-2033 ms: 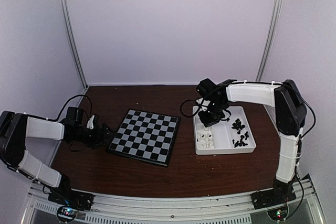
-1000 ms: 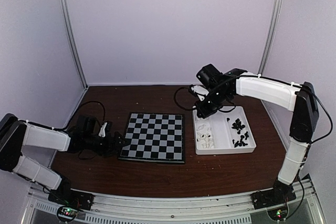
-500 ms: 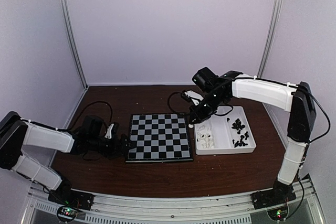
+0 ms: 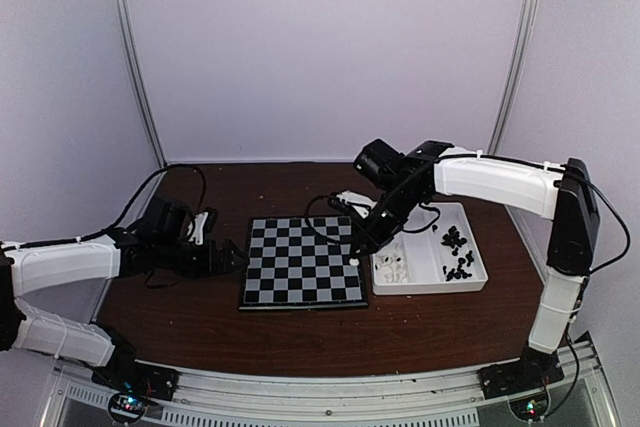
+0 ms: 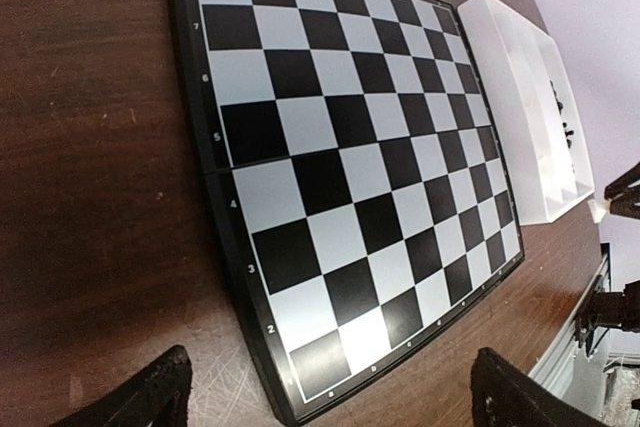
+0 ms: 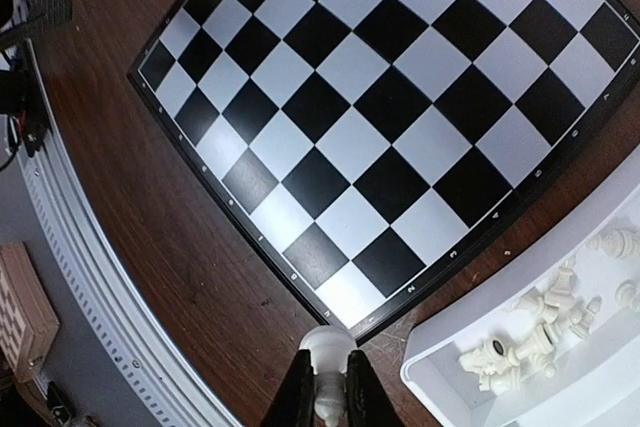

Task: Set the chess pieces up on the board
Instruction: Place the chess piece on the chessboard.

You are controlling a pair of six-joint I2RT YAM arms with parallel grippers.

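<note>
The right gripper (image 6: 326,389) is pinching a white piece (image 6: 328,345) between its two fingers. The jaws are standing almost together, with only the piece's body between them and its round head poking out past the tips. In the overhead view this gripper (image 4: 357,252) is hanging at the right rim of the board (image 4: 303,265), just beside the tray (image 4: 425,287). From the wrist camera the piece is showing over the dark table (image 4: 280,337), right off the board's (image 6: 400,97) corner.

The left gripper (image 5: 330,405) is holding nothing, its jaws spread as wide as they go. It is sitting low at the left side of the board (image 5: 350,167), with the board's near corner showing between the two fingertips. Whether they are touching the board is not clear.

The board is lying flat in the middle of the table, its right side close to the tray. In the tray, the other white pieces (image 6: 540,332) are lying jumbled in the compartment nearer the board, and the black pieces (image 4: 455,252) are heaped in the far one.
</note>
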